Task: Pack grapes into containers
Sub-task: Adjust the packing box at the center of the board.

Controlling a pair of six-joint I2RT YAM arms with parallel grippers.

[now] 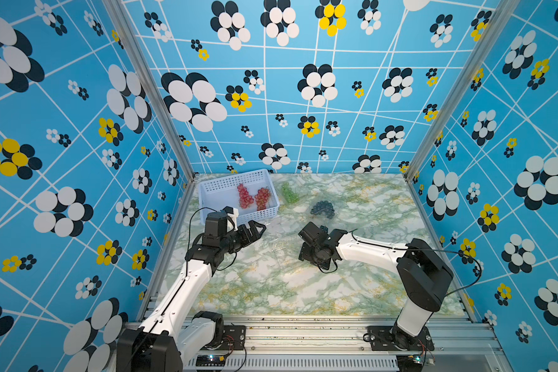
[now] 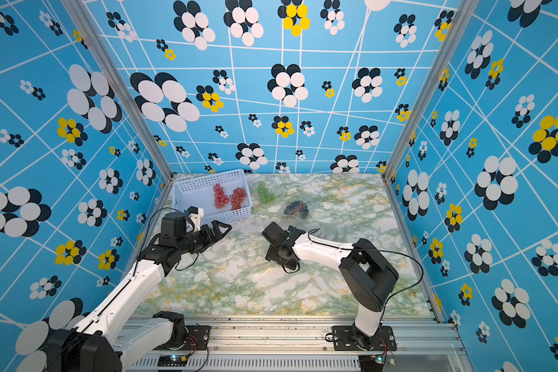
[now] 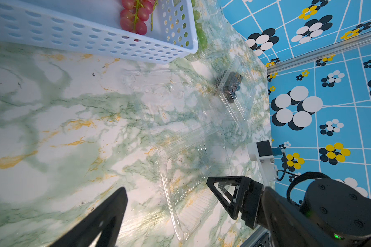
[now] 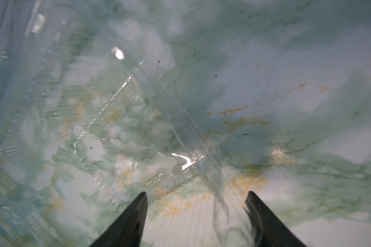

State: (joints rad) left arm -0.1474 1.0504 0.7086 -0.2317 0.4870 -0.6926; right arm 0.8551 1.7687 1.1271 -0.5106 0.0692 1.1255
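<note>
The left gripper [image 1: 260,229] is spread wide, empty; the right gripper [image 4: 197,192] is parted astride the rim of the nearest clear container [image 1: 284,248].

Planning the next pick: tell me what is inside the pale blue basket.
Two pinkish-red grape bunches lie in the basket. Its near wall hides a strip of floor.

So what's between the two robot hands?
An empty clear container lies open on the table between left gripper and right gripper, in both top views.
</note>
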